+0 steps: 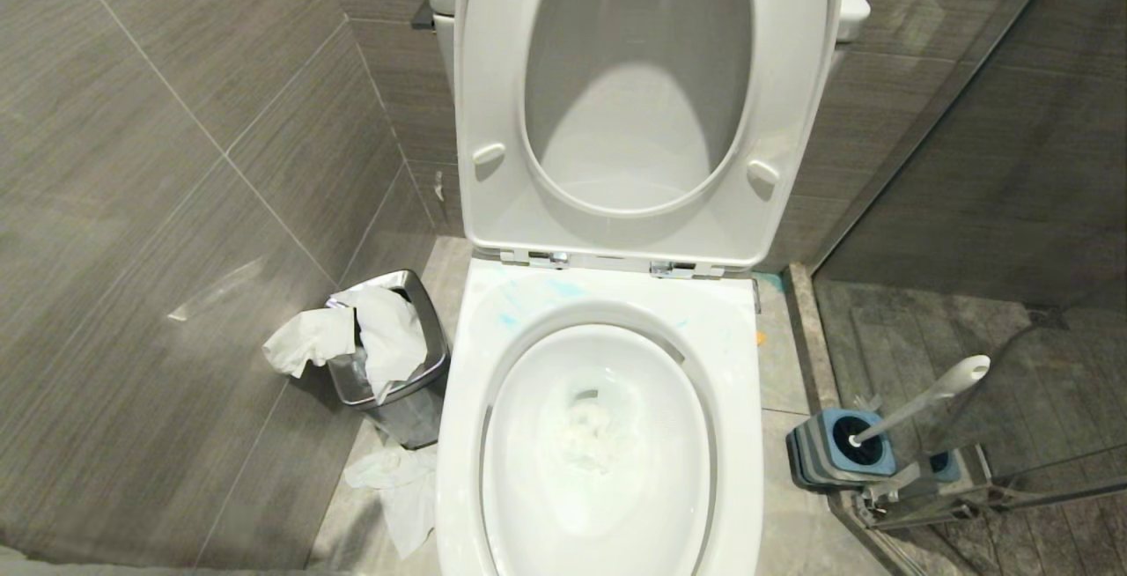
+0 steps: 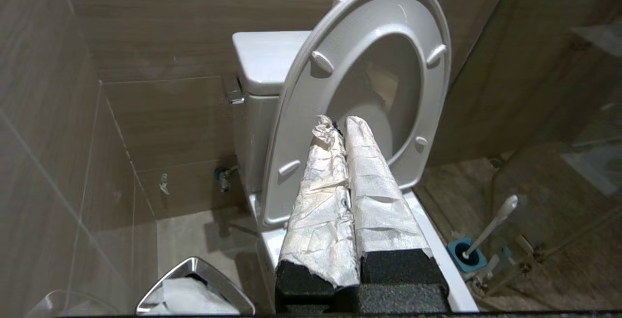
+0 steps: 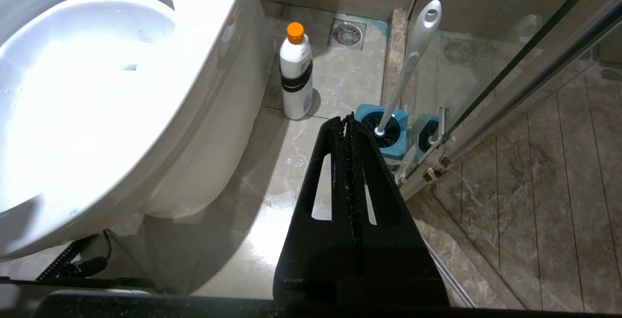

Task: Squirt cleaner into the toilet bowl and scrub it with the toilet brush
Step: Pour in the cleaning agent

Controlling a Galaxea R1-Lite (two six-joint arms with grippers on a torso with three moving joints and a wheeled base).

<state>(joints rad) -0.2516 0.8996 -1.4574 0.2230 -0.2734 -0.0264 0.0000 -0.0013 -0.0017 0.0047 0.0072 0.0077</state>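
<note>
Closest to the lens, the left gripper (image 2: 340, 126) shows its two foil-wrapped fingers (image 2: 320, 196) pressed together with nothing between them, raised in front of the upturned seat (image 2: 296, 114) and above the near corner of the toilet bowl (image 1: 467, 435). The right gripper (image 3: 349, 123) is likewise closed and empty, hanging low beside the bowl; just beyond its tips stands the toilet brush (image 3: 413, 55), head down in its blue holder (image 3: 396, 135) against the glass partition (image 3: 534, 45). A white bottle with an orange cap (image 3: 296, 77) stands on the floor between the bowl's flank and the holder, a little off to one side of the right gripper.

Blue smears of cleaner (image 1: 528, 303) lie on the rim near the hinges, and the water in the bowl looks only faintly tinted, with white paper (image 1: 594, 435) floating in it. A steel bin (image 1: 396, 356) stuffed with tissue sits on the far side from the brush.

By my reading, squirting appears done and scrubbing has not begun. The next move calls for opening the right gripper, closing on the slanted handle and lifting it clear.
</note>
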